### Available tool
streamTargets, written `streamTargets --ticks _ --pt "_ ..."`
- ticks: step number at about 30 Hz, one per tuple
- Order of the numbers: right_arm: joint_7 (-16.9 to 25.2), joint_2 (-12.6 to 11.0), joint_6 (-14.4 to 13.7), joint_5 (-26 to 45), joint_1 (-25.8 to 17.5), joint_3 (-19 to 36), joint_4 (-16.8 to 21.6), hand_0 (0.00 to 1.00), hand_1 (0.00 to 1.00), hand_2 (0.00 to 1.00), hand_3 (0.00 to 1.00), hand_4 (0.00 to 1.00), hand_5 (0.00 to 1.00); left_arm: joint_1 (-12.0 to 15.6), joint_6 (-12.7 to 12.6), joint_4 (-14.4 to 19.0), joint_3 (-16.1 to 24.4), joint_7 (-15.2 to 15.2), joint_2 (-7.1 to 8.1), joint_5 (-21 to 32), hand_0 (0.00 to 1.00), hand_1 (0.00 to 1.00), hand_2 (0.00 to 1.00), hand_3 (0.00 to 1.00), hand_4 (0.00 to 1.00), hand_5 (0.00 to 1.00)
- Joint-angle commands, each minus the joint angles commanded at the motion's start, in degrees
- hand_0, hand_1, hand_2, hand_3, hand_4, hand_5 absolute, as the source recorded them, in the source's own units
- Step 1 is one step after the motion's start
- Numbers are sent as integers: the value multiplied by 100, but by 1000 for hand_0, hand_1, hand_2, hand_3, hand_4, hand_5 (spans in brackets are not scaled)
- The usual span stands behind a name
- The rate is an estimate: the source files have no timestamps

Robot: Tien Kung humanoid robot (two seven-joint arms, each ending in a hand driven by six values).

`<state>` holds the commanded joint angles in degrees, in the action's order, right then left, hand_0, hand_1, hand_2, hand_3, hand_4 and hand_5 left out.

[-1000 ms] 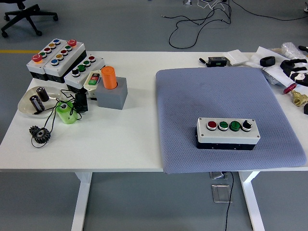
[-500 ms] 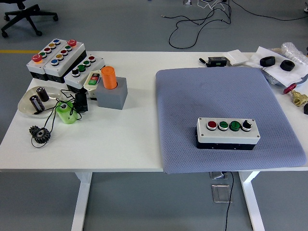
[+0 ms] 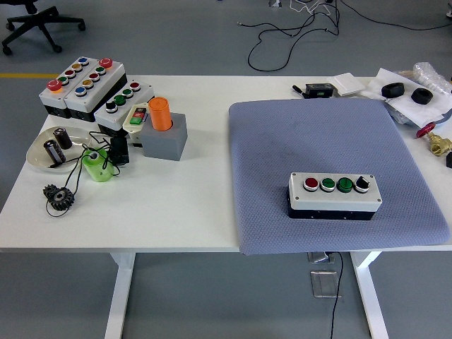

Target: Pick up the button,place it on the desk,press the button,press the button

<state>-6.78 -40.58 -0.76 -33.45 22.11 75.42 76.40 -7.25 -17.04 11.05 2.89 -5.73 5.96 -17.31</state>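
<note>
Grey mat [image 3: 318, 134] holds the button box [image 3: 333, 195] (red, two green, one black knob); no robot hand in view, state unknown. Press straight down, one button only.

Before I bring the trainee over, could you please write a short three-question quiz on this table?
1. True or false: the button box lies on the blue-grey mat.
2. The box's leftmost button is: A red, B green, C yellow.
3. Fill in: the orange cylinder stands in a ____ block.

Key: 1 true; 2 A; 3 grey.
</note>
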Motion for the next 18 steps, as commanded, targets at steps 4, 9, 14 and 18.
streamTargets --ticks 4,9,14,18 --pt "-108 0 38 -24 -18 16 9 844 734 837 998 993 976 16 4 3 -12 -1 -2 -6 602 520 496 453 278 980" --pt "-219 -5 128 -75 -23 9 45 539 360 424 993 998 998 26 7 4 -36 -3 0 -1 601 521 496 456 277 979" --pt "-323 -24 64 -47 -42 -16 82 180 2 92 924 998 998 39 9 4 -66 -7 0 9 602 521 497 458 278 981" --pt "-382 -27 23 6 -63 -38 82 101 2 28 898 974 998 48 13 6 -66 -8 0 -2 601 521 500 459 277 981"
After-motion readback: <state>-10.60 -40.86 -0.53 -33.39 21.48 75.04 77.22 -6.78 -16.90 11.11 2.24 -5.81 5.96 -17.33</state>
